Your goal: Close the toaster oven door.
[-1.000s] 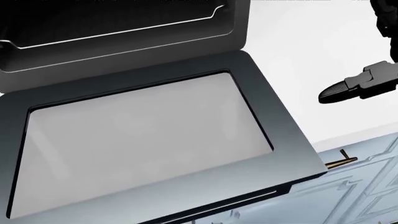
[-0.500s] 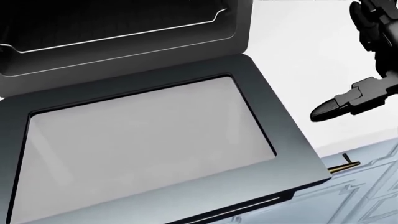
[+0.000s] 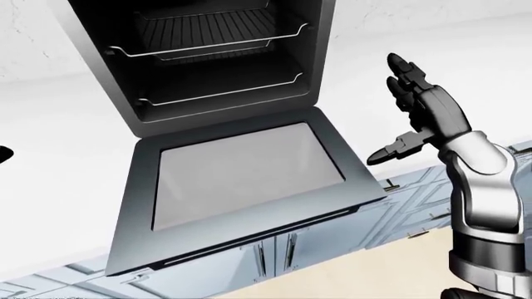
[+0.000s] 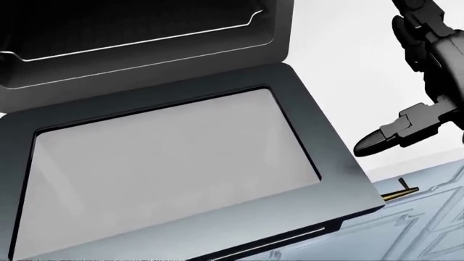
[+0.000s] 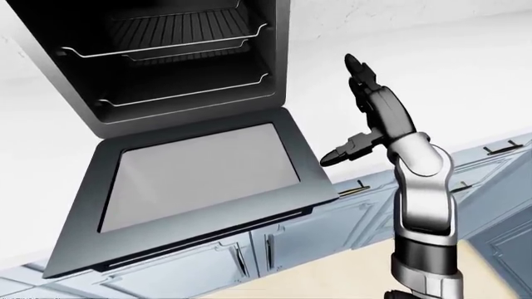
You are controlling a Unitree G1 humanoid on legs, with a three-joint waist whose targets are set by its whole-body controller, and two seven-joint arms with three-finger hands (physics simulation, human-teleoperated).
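Observation:
The toaster oven (image 3: 216,62) stands on a white counter with its interior and wire racks (image 3: 207,43) showing. Its door (image 3: 249,168), dark-framed with a glass pane, hangs fully open and lies nearly flat over the counter edge. The handle runs along its lower edge (image 3: 274,232). My right hand (image 3: 391,112) is open, fingers pointing up and thumb (image 4: 373,142) pointing left. It is just right of the door's right edge and not touching it. A dark sliver at the left edge of the left-eye view (image 3: 3,154) may be my left hand.
The white countertop (image 3: 50,187) spreads on both sides of the oven. Below it are blue-grey cabinet fronts (image 5: 349,218) with brass handles (image 4: 400,191). Beige floor (image 3: 374,274) shows at the bottom. My right forearm (image 5: 424,212) rises from the lower right.
In the head view my right hand has moved down and shifted left, closer to the door's right edge. The door has not moved.

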